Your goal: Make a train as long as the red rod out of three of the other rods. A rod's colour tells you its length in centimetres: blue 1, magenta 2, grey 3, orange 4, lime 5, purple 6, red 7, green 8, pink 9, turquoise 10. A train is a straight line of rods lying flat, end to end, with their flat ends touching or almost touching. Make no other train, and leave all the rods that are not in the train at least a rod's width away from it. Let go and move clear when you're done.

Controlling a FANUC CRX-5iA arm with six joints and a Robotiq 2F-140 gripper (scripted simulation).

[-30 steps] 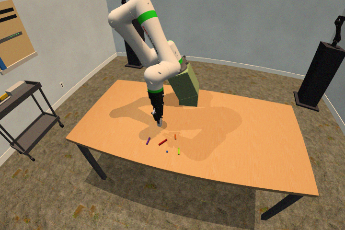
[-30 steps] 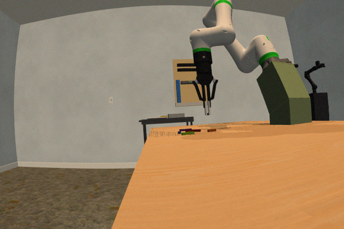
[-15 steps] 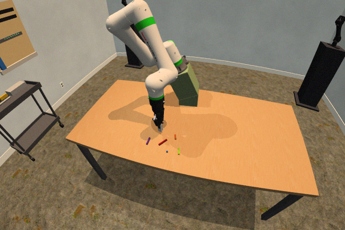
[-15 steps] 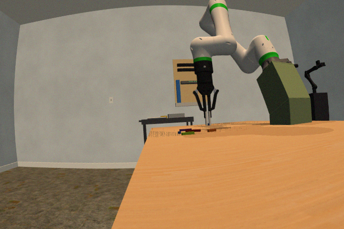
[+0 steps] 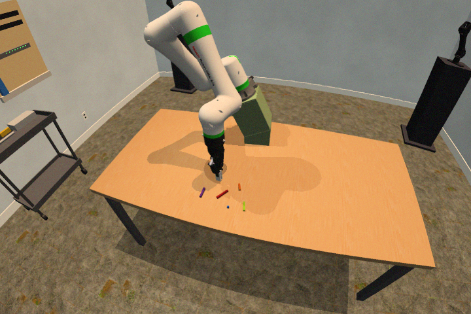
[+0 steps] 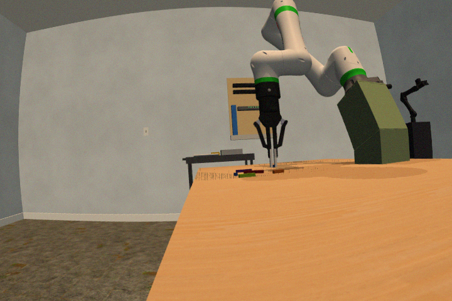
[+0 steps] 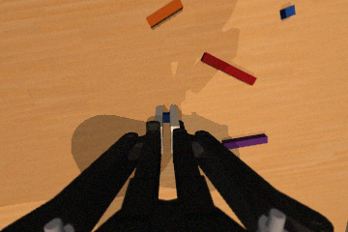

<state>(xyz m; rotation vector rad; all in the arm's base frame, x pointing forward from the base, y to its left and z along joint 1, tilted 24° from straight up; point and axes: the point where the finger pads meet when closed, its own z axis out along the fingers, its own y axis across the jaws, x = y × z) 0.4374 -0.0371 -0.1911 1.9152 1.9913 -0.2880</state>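
My gripper is shut on a small blue rod, held between the fingertips just above the table. The red rod lies flat a little in front of the gripper. A purple rod lies to one side of it and an orange rod to the other. A second blue rod and a lime rod lie nearer the table's front edge.
The arm's green base block stands at the back of the table. A grey cart stands on the floor to the left. The rods lie close to the table's front edge.
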